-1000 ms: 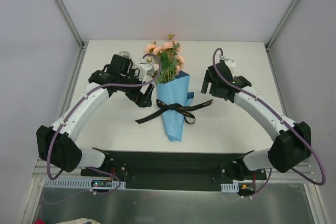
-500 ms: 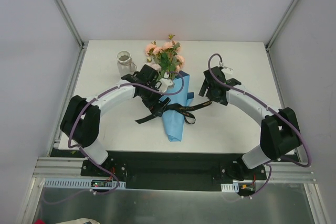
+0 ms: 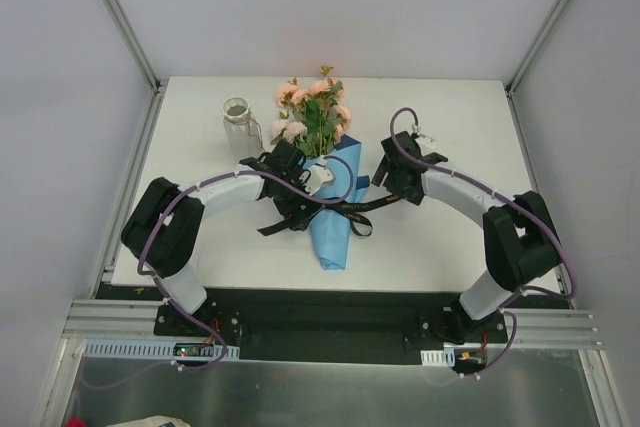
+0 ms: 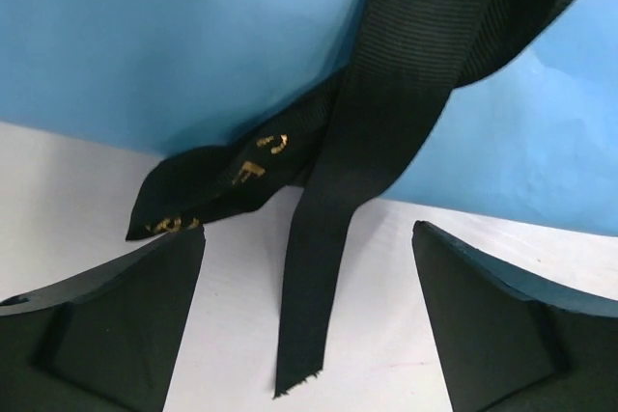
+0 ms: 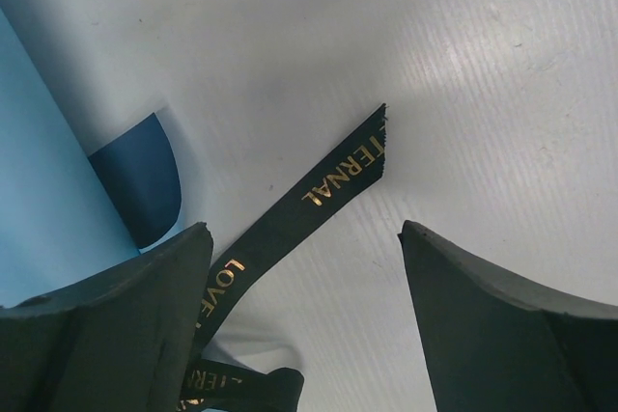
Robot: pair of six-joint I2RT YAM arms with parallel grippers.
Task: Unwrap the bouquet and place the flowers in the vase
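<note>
On the table (image 3: 450,237) the bouquet (image 3: 330,232) lay tied in the middle, the vase (image 3: 236,119) far-left of it. The left claw (image 4: 309,233) and right claw (image 5: 306,229) gaped wide, empty, each straddling a ribbon (image 5: 328,176) tail. Closing off-centre might miss the thin tail; pulling might drag the bouquet.

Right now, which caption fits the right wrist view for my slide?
Right gripper, jaws open, hovers over a loose end of the black ribbon on the table, beside the blue paper.

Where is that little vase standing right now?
In the overhead view, the vase stands upright near the far edge of the table, left of centre. It is just left of the flowers and beyond the left arm.
</note>
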